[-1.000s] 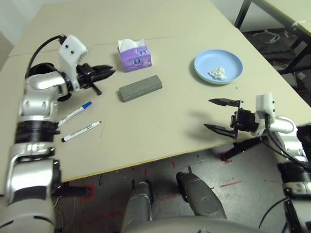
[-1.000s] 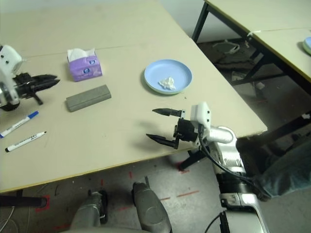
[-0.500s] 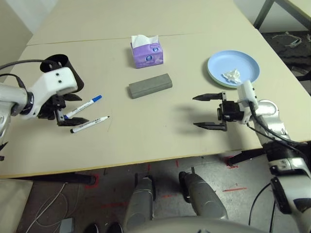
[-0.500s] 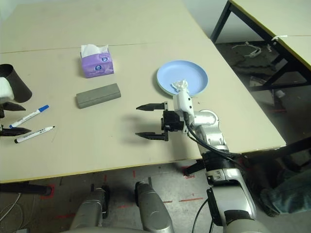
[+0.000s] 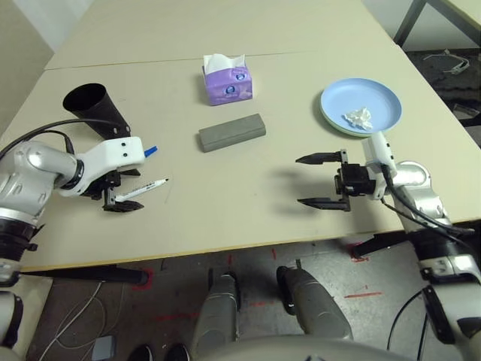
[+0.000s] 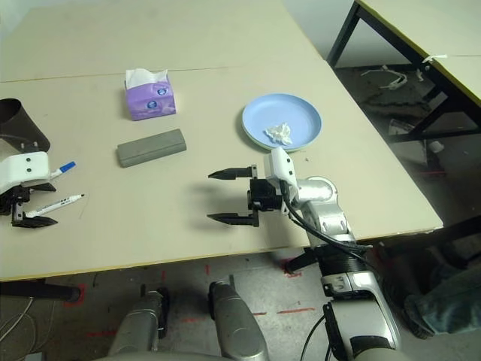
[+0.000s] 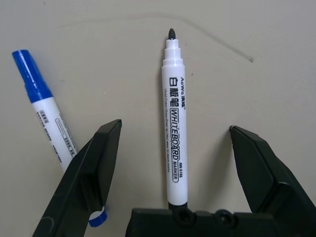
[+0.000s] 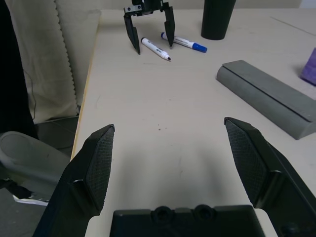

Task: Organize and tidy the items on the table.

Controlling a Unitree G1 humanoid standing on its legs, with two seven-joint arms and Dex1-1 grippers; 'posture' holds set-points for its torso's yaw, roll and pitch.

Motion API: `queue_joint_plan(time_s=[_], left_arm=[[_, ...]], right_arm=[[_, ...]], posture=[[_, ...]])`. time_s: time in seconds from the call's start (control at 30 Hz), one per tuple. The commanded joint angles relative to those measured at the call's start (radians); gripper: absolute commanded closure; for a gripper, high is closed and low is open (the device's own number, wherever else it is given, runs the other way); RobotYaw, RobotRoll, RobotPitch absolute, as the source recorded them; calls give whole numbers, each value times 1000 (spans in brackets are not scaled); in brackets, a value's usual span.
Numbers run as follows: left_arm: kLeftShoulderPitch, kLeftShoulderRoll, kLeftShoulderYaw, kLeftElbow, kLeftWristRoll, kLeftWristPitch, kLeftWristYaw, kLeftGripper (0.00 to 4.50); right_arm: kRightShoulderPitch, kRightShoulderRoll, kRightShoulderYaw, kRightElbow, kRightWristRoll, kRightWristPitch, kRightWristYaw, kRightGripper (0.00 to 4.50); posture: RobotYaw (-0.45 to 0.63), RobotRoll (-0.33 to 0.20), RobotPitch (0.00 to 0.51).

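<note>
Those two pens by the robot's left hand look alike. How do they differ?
The blue-capped marker has its cap on; the black-tipped marker shows a bare black tip with no cap. The black-tipped marker lies between the open fingers of the left hand, while the blue-capped marker lies outside them, beside one finger. Both are white whiteboard markers lying flat on the table.

The black-tipped white marker (image 7: pixel 174 143) carries black print along its barrel: Chinese characters "白板笔", with small lettering beside them that looks like "AoWq" plus tiny characters too small to be sure of, then the boxed word "WHITEBOARD", then "MARKER", and a last small code near the barrel's end that cannot be made out. The blue-capped marker (image 7: pixel 48 127), at its nine o'clock, bears rows of fine black print that cannot be read.
</note>
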Motion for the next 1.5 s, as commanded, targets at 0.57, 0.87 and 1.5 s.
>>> queue_joint_plan(time_s=[0.57,0.87,1.5], left_arm=[[61,-40,33,25,-20,-28,-4,3299],[174,53,154,-64,-153,44,-90,4249],[355,-403,959,-540,-522,405,637,4249]], right_arm=[[-11,15,10,-44,8,39,-21,0],[2,10,22,-42,7,96,-26,0],[7,120,1,-18,-14,221,-284,0]], posture=[[-234,0,211],[-181,0,215],[-27,0,235]])
